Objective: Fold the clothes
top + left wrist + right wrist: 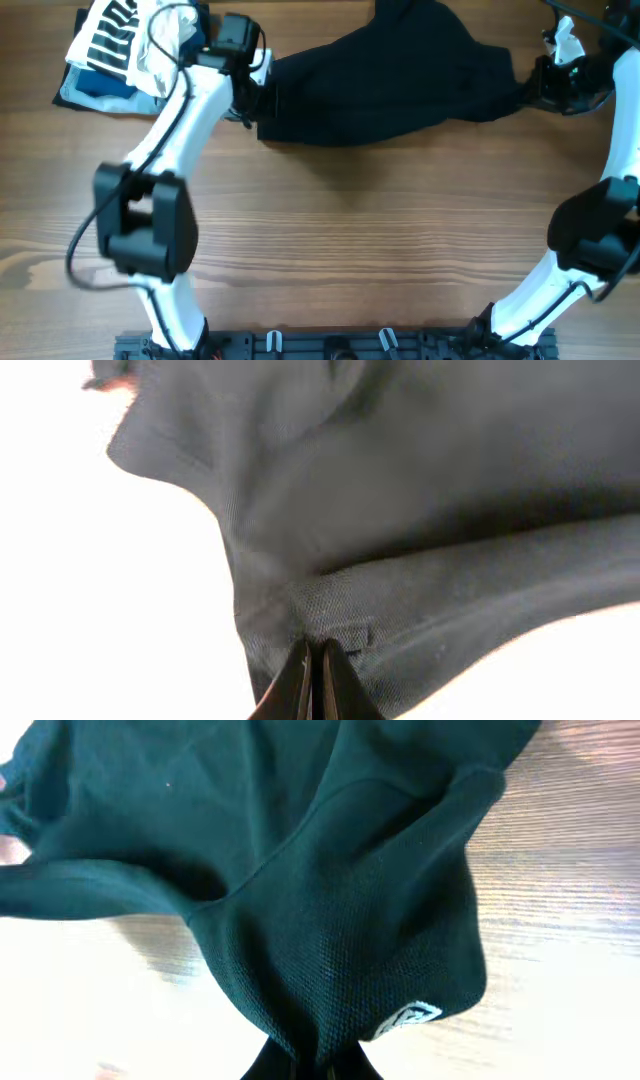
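The black garment (385, 85) hangs stretched between my two grippers at the far side of the table, its middle sagging to the wood. My left gripper (255, 95) is shut on its left edge; the left wrist view shows the fingers (318, 660) pinching the dark fabric (420, 510). My right gripper (535, 88) is shut on the right end; the right wrist view shows the fingers (320, 1065) clamped on bunched fabric (300, 870) with a small light logo (408, 1017) beside them.
A stack of striped black-and-white, white and blue garments (120, 50) lies at the far left corner, just behind my left arm. The wooden table (350, 230) stretches toward the front edge, where a black rail (330, 345) runs.
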`<control>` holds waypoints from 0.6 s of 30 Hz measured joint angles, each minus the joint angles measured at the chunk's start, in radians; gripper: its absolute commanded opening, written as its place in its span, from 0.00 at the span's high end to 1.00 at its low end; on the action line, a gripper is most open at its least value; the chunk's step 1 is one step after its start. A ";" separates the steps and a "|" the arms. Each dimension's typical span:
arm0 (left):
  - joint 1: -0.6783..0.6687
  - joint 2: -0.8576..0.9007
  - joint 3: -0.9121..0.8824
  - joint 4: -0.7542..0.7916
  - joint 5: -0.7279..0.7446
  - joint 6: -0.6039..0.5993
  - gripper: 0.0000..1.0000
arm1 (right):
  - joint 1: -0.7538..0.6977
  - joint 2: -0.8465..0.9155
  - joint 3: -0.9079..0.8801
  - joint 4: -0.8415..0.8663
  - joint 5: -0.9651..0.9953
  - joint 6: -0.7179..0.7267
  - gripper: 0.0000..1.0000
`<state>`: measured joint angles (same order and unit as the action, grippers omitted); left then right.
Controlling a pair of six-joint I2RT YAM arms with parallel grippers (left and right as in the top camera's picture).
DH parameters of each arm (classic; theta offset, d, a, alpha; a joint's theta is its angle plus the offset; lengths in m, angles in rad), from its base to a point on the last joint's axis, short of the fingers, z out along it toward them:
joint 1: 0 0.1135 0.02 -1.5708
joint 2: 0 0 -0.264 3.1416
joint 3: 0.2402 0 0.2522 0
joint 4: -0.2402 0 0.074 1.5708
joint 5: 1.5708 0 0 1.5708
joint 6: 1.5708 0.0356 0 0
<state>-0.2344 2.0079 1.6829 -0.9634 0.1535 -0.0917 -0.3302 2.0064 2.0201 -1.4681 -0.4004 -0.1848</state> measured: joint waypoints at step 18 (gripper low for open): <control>0.000 -0.233 0.018 -0.356 -0.148 -0.141 0.96 | -0.003 -0.662 -0.431 -0.003 0.211 0.235 0.96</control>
<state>-0.2344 1.7744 1.7012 -1.3197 0.0055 -0.2329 -0.3328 1.3445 1.5894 -1.4715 -0.1898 0.0505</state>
